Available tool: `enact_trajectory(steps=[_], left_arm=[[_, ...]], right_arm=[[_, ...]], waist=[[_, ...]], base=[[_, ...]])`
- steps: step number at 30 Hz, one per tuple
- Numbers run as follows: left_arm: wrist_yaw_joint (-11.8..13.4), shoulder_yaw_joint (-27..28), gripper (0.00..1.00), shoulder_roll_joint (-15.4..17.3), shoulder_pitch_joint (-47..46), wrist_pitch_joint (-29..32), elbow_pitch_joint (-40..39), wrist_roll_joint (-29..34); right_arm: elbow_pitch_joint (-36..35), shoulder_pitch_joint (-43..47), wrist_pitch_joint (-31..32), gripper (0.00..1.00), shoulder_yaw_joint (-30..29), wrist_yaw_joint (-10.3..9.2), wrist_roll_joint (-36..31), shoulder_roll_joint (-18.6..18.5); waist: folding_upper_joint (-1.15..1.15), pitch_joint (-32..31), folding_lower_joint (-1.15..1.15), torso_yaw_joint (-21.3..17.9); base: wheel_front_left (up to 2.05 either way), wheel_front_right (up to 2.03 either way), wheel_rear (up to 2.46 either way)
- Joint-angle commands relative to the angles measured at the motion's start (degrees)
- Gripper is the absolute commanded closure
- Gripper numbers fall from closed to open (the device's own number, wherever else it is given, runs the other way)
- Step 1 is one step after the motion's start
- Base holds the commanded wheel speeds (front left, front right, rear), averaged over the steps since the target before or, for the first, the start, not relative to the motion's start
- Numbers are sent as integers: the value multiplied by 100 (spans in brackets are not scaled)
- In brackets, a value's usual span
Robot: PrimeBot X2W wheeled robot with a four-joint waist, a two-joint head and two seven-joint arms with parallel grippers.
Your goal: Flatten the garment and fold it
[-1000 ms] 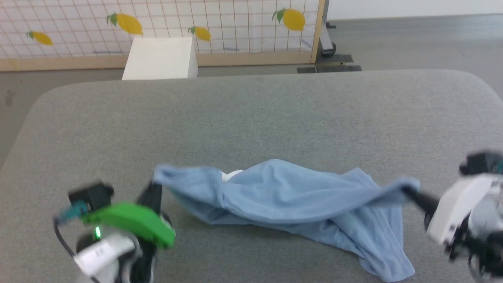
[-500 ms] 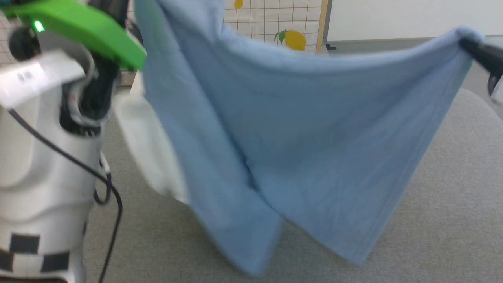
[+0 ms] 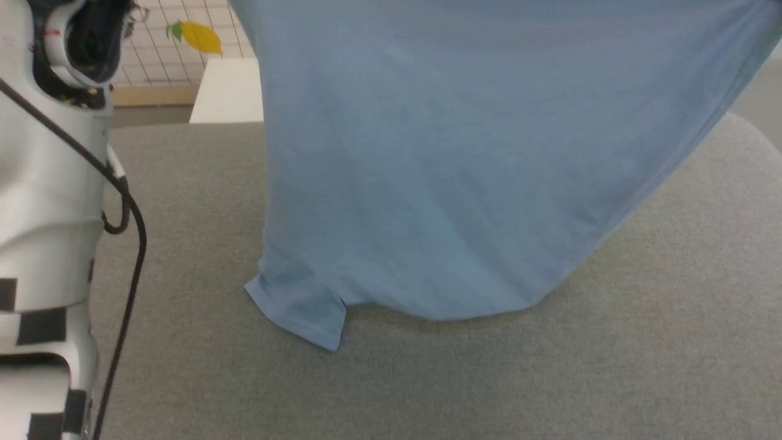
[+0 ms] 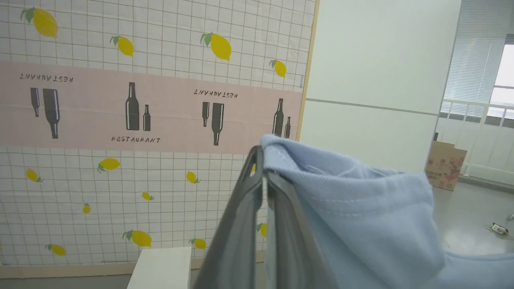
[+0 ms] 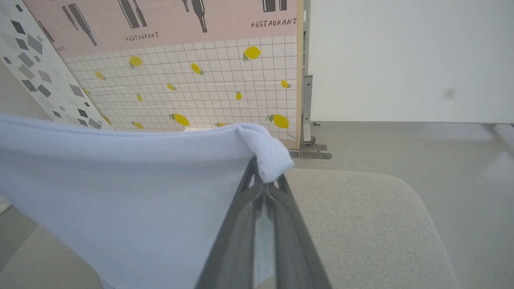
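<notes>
Well, grey padded surface under the garment, lemon-print partition behind

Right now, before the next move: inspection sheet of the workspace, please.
surface: grey padded table, rounded corners.
job's things: light-blue T-shirt hangs spread between both hands; lower edge near the table, contact unclear.
clutter: nothing seen.
hands: left hand shut on the T-shirt's hem; right hand shut on another corner of it.
cables: black cable loops down the left forearm.
surroundings: lemon-print partition, white box at its foot, cardboard box by the far wall.
</notes>
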Motion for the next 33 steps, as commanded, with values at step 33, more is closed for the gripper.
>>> enact_trajectory(steps=[33], left_arm=[[145,-22,100,479,-4192,-2388,2098,1373]], right_arm=[[2806,-4757,-3373,100,-936,-8,-2693,1496]], waist=[[0,4166,0,-293]], base=[[0,0,0]])
